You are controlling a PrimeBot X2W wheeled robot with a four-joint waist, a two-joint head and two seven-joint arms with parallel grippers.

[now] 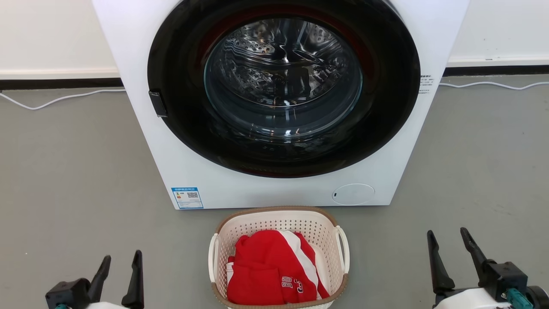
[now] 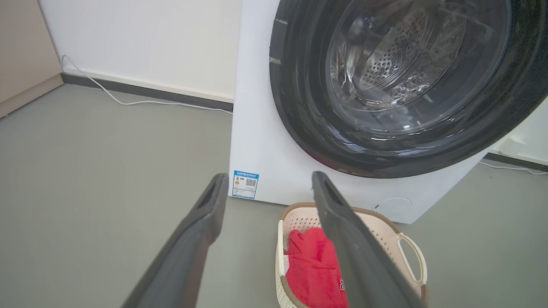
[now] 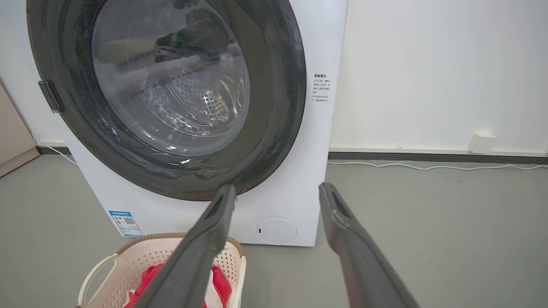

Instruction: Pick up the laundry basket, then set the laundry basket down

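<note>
We are looking at one small cream-white perforated plastic laundry basket (image 1: 274, 222), rounded-rectangular, with a brown woven-look rim. It is sitting upright on the grey floor (image 1: 64, 171), just in front of a large white front-loading washing machine (image 1: 274, 195) and between our two claws. The basket is holding a crumpled red fabric garment (image 1: 266, 266) with white stripes and white lettering; we cannot tell whether more than one piece is lying there.

We are counting one basket, two white loop handles (image 1: 344, 249) (one on each side), one machine, one blue label sticker (image 1: 187, 197) low on its front, and two claws. A perforated steel drum is showing through the machine's round, dark-framed glass door.

The left claw (image 1: 122, 256) is hovering apart from the basket, its dark fingers spread wide and gripping nothing. The right claw (image 1: 447, 232) is doing likewise on the other side.

In the left wrist view, the basket (image 2: 299, 220) is lying partly behind one finger of the spread left claw (image 2: 269, 175). In the right wrist view, the basket (image 3: 141, 261) is sitting at the lower left, below the right claw (image 3: 278, 186).
</note>
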